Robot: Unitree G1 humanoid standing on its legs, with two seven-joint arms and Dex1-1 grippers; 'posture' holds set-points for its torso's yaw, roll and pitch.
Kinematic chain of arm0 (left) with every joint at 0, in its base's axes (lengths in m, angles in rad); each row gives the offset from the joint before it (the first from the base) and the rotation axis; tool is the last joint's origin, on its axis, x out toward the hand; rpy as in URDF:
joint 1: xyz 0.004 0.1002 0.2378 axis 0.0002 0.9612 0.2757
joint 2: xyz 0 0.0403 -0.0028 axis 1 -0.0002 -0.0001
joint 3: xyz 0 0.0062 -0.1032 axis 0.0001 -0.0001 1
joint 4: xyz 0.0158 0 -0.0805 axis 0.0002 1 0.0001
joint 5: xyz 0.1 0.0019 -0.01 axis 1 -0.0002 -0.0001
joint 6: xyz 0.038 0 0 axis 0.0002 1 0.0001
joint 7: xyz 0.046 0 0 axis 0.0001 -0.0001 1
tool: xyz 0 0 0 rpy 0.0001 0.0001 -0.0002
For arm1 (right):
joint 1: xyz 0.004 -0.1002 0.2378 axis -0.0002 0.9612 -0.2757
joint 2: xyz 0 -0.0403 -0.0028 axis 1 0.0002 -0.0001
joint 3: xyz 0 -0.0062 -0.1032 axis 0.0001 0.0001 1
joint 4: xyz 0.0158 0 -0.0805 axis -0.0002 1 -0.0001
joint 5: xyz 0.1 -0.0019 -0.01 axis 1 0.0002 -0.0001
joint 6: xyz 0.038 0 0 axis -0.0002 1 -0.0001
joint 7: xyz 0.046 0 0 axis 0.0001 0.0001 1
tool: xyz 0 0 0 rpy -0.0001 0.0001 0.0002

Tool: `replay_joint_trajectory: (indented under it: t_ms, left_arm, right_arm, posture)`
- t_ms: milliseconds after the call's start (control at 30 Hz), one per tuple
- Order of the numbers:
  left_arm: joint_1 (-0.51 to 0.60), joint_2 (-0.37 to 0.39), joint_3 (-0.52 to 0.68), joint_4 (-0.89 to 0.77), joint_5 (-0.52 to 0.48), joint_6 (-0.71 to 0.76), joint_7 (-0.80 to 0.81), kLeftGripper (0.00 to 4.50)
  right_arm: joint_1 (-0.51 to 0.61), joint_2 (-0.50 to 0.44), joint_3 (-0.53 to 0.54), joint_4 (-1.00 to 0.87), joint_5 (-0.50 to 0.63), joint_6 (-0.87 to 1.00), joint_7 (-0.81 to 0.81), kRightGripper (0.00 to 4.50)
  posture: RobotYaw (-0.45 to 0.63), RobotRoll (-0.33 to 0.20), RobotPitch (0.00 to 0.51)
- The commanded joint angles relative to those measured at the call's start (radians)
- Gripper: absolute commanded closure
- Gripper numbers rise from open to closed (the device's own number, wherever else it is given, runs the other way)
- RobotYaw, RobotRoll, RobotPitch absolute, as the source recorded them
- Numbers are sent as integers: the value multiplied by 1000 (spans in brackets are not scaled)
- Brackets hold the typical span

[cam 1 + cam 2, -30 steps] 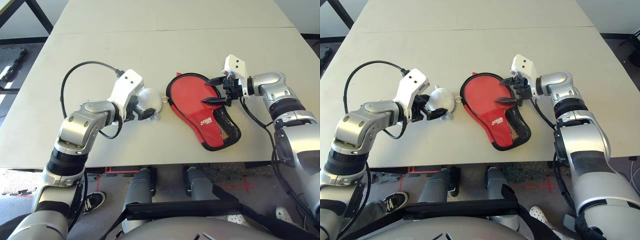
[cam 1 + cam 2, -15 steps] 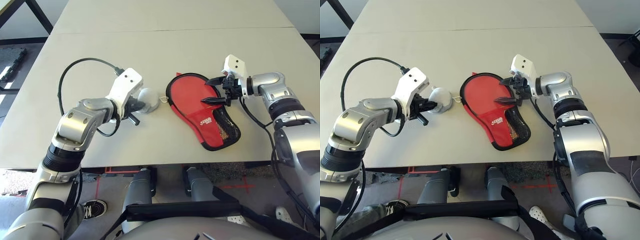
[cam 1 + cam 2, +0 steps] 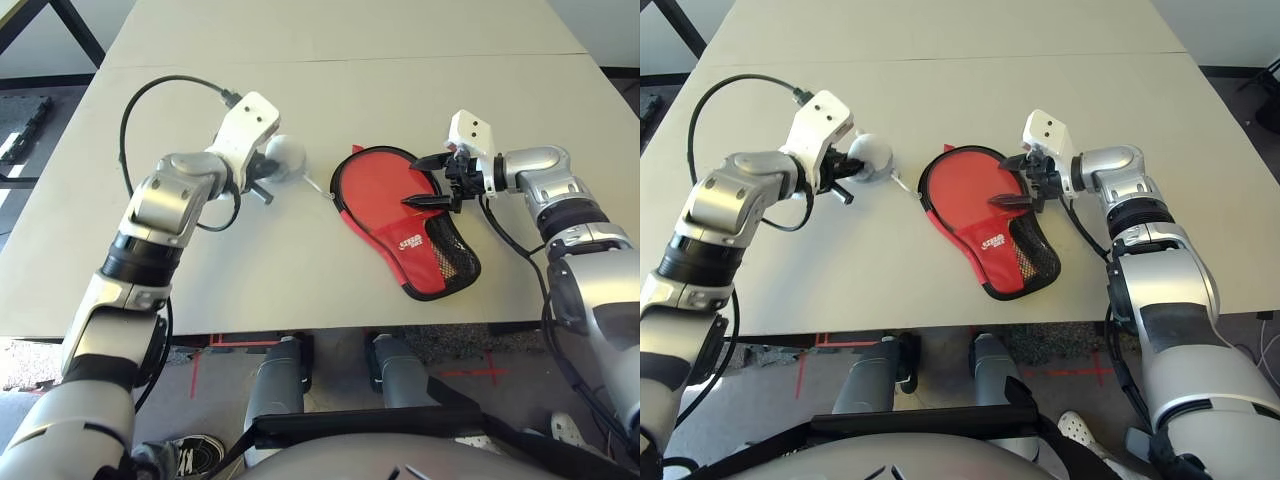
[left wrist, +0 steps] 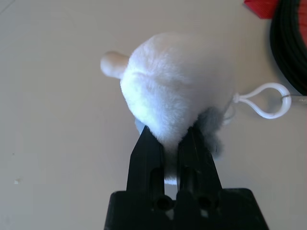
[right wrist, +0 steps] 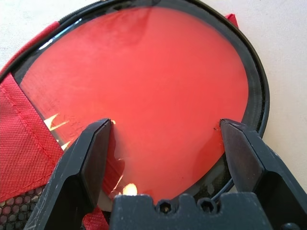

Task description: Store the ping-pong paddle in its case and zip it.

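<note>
**Paddle lying in case, plush pinched aside**

Head view: the case (image 3: 415, 228) lies on the tabletop (image 3: 300, 100), flap shut, with the paddle (image 3: 385, 185) seen inside it. The right pincer (image 3: 432, 180) hangs released over the paddle. The left pincer (image 3: 262, 183) is clenched on a plush (image 3: 285, 158).

Left wrist view: the plush (image 4: 177, 96) is squeezed between shut fingers (image 4: 146, 153).

Right wrist view: the paddle (image 5: 144, 91) is judged stiff and light, its rubber grippy; the soft case is best taken at the zipper edging (image 5: 256, 91).
</note>
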Motion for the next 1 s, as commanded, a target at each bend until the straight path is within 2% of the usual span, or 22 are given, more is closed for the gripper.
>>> replay_joint_trajectory:
  t_ms: [33, 233, 333, 467, 667, 1000]
  left_arm:
    - [-81, -46, -16, 190, 63, -123, 10, 4457]
    - [-226, -152, -1, 518, 120, -331, 45, 4462]
    - [-297, -222, 44, 689, 114, -437, 103, 4462]
    - [-357, -282, 77, 842, 130, -538, 181, 4462]
    - [-418, -337, 123, 960, 152, -648, 311, 4462]
    - [-474, -408, 193, 1008, 160, -710, 399, 4462]
  right_arm:
    - [48, 1, 25, 20, -37, 10, -4, 0]
    - [57, 5, 19, 11, -37, 15, -2, 0]
    - [64, 5, 15, 5, -34, 18, -2, 0]
    - [75, 2, 12, -4, -32, 20, -1, 0]
    - [85, -1, 11, -17, -26, 27, -3, 0]
    - [100, -10, 11, -36, -17, 34, -3, 0]
  posture:
    - [84, 0, 237]
    - [72, 0, 239]
    - [60, 0, 240]
    - [37, 0, 240]
    - [22, 0, 240]
    - [-12, 0, 237]
